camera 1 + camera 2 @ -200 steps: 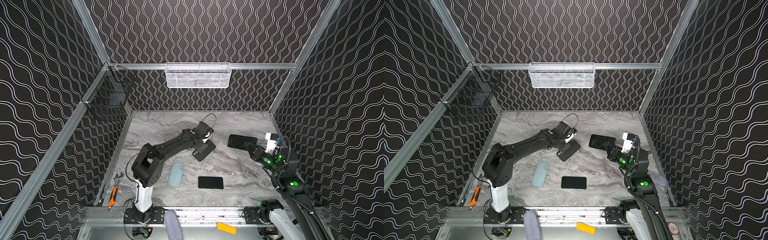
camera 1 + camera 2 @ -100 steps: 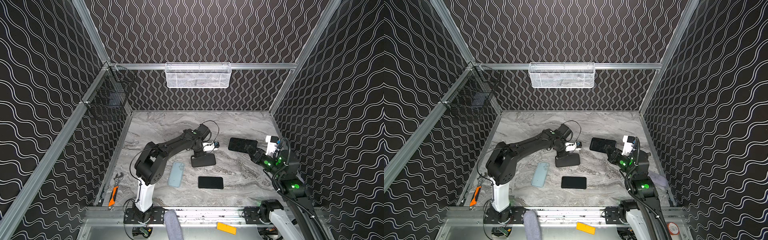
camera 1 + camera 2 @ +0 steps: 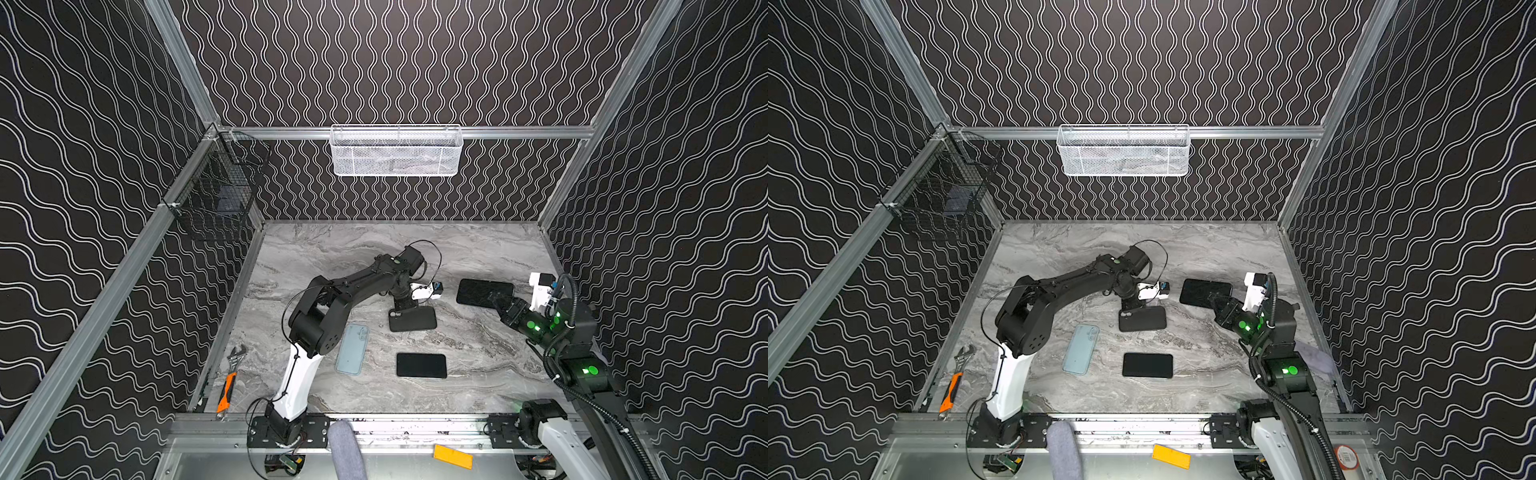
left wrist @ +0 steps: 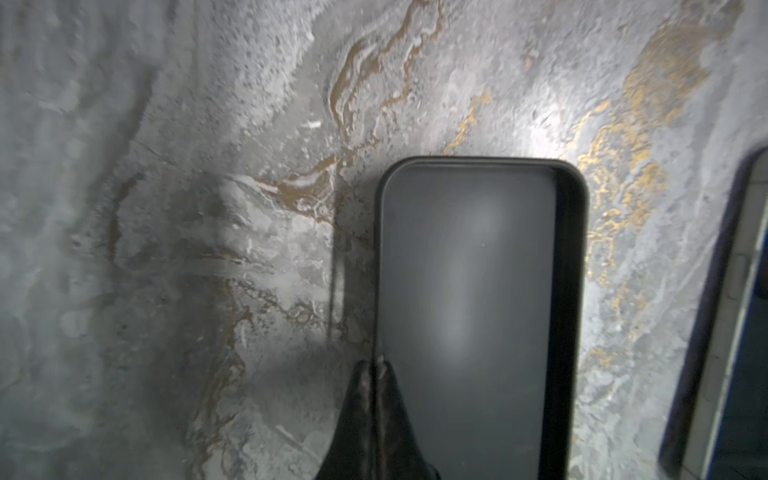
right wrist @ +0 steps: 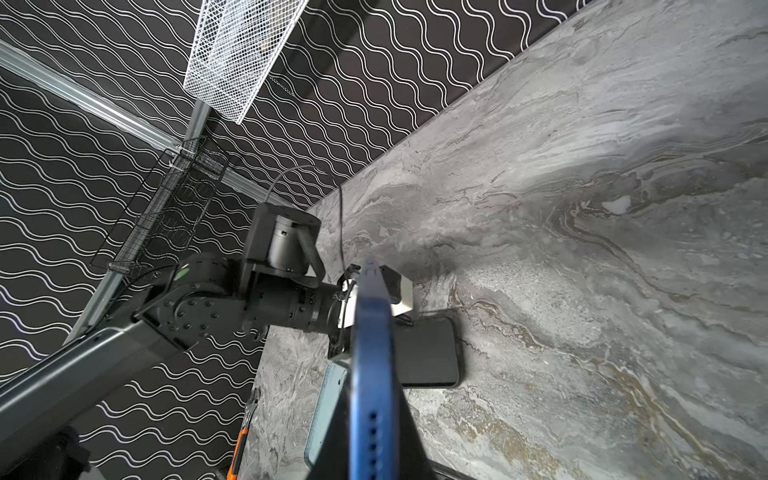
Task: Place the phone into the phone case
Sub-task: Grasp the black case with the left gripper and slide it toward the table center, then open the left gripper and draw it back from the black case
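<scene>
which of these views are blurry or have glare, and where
Left wrist view: soft all over, the black case hazy with a pale sheen inside, and a bright hot spot on the table just beyond it. Right wrist view: the blue phone sits right at the lens and is blurred, while the table behind it is sharp. Both top views: crisp, evenly lit, no glare.

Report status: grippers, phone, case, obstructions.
Left gripper shut on black case rim, case on table. Right gripper shut on phone, right of case, not yet in. Light blue case and second black phone lie nearer front, off the path.
</scene>
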`<state>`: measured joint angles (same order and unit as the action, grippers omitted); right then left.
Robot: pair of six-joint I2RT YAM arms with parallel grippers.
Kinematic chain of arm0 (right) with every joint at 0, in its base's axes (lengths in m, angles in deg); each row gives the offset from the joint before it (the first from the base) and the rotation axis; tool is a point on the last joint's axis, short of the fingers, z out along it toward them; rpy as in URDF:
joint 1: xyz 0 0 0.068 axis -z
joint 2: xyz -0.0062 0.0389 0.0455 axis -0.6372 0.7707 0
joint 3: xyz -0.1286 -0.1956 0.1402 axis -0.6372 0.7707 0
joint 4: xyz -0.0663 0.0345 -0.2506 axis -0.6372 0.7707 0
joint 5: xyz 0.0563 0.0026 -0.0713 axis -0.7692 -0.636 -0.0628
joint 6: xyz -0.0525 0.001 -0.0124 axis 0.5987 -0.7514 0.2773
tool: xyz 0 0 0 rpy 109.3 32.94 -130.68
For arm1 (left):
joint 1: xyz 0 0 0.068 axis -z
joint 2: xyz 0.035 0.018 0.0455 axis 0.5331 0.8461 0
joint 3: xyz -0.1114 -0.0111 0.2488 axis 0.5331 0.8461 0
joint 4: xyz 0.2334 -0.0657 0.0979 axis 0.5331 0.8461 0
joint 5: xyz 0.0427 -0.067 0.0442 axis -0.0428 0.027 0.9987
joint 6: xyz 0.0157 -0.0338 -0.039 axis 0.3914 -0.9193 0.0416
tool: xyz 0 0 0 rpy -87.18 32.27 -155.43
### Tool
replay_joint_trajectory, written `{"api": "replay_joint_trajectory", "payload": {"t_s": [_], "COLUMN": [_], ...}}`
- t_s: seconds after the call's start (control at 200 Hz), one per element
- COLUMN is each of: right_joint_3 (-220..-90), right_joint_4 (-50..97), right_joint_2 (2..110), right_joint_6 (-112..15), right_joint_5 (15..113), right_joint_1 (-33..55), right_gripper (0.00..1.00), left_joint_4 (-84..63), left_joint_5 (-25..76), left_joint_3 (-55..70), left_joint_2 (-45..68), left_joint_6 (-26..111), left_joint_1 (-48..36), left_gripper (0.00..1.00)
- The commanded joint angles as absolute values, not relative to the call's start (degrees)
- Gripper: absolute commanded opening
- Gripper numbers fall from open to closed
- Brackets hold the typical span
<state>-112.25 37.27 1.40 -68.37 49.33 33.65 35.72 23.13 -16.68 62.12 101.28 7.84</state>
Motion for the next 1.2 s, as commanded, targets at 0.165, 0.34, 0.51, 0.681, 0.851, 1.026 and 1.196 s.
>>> {"api": "replay_joint_trajectory", "payload": {"t_s": [0.165,0.34,0.51,0.681,0.851,1.026,1.196], "right_joint_3": [-113.4,-113.9,-114.3,-115.0,-115.7,-116.9,-118.5], "right_joint_4": [35.4,35.2,35.2,36.1,36.9,36.8,37.8], "right_joint_2": [2.3,2.5,2.4,2.0,2.1,4.1,6.5], "right_joint_6": [-67.7,-67.8,-67.8,-67.2,-66.2,-63.3,-60.3], "right_joint_5": [49.7,50.0,50.0,50.4,50.9,49.5,49.5], "right_joint_1": [33.7,33.7,33.7,33.7,33.7,33.6,33.6], "right_gripper": [0.0,0.0,0.0,0.0,0.0,0.0,0.0], "left_joint_4": [32.4,31.3,32.8,28.1,12.6,-0.6,-4.0], "left_joint_5": [26.0,26.1,25.4,28.7,34.5,40.9,40.0], "left_joint_3": [-16.3,-15.7,-16.1,-13.8,-5.7,3.2,10.9], "left_joint_2": [59.5,57.7,58.1,54.2,41.3,26.3,13.5], "left_joint_6": [100.0,99.8,100.4,98.1,89.4,76.8,59.0], "left_joint_1": [7.7,7.6,7.5,7.2,5.0,1.0,-6.4], "left_gripper": [0.03,0.18,0.18,0.18,0.18,0.45,0.88]}}
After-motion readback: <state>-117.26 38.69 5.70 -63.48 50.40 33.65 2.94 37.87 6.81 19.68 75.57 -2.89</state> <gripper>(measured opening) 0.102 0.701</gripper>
